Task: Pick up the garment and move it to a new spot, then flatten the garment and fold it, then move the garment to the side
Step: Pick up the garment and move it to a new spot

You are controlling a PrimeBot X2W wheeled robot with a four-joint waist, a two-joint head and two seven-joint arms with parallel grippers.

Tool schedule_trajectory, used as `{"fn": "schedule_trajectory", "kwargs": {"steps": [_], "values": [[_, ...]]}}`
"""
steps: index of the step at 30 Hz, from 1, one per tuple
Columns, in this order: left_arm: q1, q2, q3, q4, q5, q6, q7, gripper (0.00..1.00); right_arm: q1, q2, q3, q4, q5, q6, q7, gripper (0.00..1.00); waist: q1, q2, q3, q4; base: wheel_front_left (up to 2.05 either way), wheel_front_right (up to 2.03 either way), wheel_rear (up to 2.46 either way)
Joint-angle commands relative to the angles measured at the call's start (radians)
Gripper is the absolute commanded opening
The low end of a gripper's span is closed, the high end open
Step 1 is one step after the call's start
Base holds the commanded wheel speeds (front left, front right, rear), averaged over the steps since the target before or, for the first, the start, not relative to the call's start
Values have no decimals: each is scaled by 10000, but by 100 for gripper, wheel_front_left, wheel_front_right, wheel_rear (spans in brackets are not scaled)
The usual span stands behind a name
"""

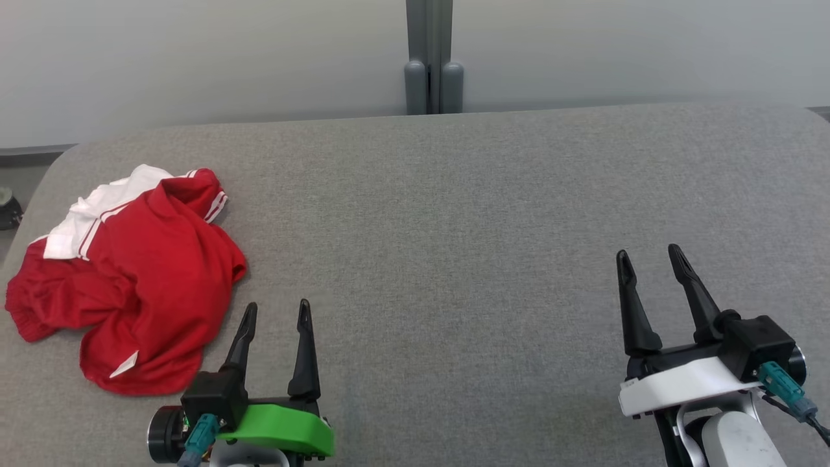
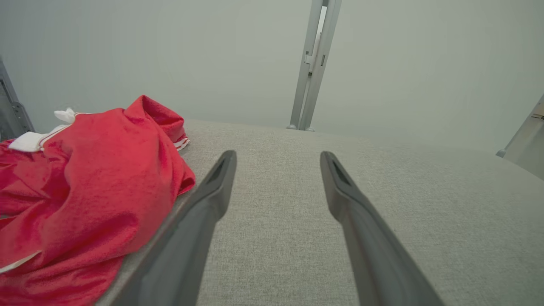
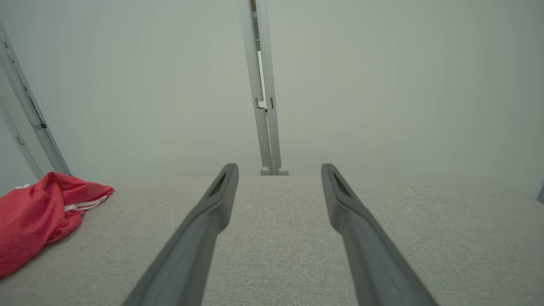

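At the near left, the left gripper (image 1: 277,305) is over the grey cloth-covered table (image 1: 454,214), its two dark fingers spread wide with nothing between them. At the near right, a little farther in, the right gripper (image 1: 648,251) is spread just as wide and also empty, with bare table under and around it. The garment (image 1: 149,279), red with white panels and thin stripes, lies in a crumpled heap on the left side of the table, just left of the left gripper and running farther back from it. The nearer finger does not touch the cloth. The garment is well apart from the right gripper. Beyond the table's far edge, a grey post (image 1: 433,58) stands at the middle against a pale wall (image 1: 194,58).
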Motion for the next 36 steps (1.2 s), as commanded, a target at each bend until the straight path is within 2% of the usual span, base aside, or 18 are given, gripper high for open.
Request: {"fn": "schedule_trajectory", "kwargs": {"steps": [1,12,23,31,36], "values": [[-116,45,54,21,102,67,-11,100,158,-23,63,43,72,5,-32,100,0,0,18,259,0,0,0],[-5,42,320,138,283,247,-9,100,203,-26,829,223,213,5,-32,100,0,0,-87,2098,0,0,0],[56,40,599,45,-9,348,-9,100,-7,-26,1411,522,383,5,-32,100,0,0,-11,3849,0,0,0],[219,37,765,-110,7,433,-10,100,-34,-27,1678,594,483,5,-32,100,0,0,1,4545,0,0,0],[259,39,969,-295,-353,265,-10,100,-62,-27,1748,605,490,5,-32,100,0,0,36,4664,0,0,0]]}}
